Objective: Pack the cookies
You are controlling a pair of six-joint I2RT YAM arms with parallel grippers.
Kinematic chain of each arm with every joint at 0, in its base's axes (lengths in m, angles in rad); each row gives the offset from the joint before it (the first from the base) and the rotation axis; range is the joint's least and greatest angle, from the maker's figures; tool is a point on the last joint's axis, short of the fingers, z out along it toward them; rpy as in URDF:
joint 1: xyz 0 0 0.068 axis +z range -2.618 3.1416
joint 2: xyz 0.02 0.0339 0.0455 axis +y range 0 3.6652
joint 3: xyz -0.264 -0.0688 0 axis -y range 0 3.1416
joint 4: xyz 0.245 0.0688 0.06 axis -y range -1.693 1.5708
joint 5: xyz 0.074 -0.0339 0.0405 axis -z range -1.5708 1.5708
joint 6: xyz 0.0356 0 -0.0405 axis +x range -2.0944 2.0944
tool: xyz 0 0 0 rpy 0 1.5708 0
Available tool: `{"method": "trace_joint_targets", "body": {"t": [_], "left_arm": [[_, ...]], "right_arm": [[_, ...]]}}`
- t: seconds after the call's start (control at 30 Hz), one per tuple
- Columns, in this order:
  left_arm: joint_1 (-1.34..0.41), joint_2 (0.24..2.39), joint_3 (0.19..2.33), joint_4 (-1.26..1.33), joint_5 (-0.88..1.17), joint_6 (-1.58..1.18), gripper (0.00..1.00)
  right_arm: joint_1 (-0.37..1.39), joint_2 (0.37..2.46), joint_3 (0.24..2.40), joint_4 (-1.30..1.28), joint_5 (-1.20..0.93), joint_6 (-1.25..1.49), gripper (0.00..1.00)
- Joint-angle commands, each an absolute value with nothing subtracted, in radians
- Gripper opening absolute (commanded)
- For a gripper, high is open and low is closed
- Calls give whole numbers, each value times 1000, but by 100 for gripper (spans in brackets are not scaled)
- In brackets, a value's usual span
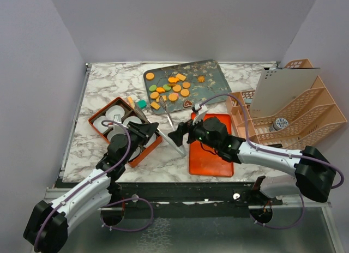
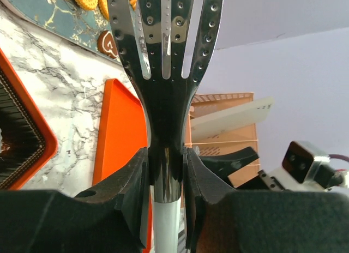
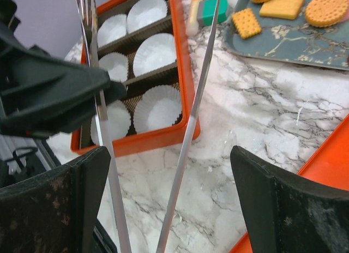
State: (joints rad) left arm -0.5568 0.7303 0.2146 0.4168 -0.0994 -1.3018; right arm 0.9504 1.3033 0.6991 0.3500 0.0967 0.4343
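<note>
The cookies (image 1: 172,89) lie on a teal tray (image 1: 210,73) at the back centre: orange rounds and squares, green ovals, and a brown heart (image 1: 187,104) at the near edge. My left gripper (image 1: 151,130) is shut on metal tongs (image 1: 170,118), whose slotted tips point at the tray. In the left wrist view the pads (image 2: 193,171) clamp the tongs' neck (image 2: 163,116) above its white handle. My right gripper (image 3: 169,182) is wide open and straddles both tong arms (image 3: 191,122) without touching them.
An orange box (image 1: 94,125) of white paper cups (image 3: 158,108) sits at the left. Its orange lid (image 1: 210,157) lies under my right arm. A teal block (image 3: 215,10) lies between box and tray. A peach rack (image 1: 294,108) stands at the right.
</note>
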Motion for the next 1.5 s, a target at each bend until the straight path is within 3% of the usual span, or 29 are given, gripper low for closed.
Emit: {"method": "trace_joint_targets", "body": {"t": [0.0,0.43,0.9,1.47], "left_arm": [[-558,695,206,445,-162,-1395,0],[-558,702,204,445,-157,-1457,0],[-558,712,195,449,-144,-1503,0],[-560,732,201,457,-116,-1530,0]], "right_arm": [[959,1273,670,388,-34,344,100],[978,1347,745,365,-109,296,100],[992,1439,880,163,-3,340,100],[998,1529,984,99,-4,318,96]]}}
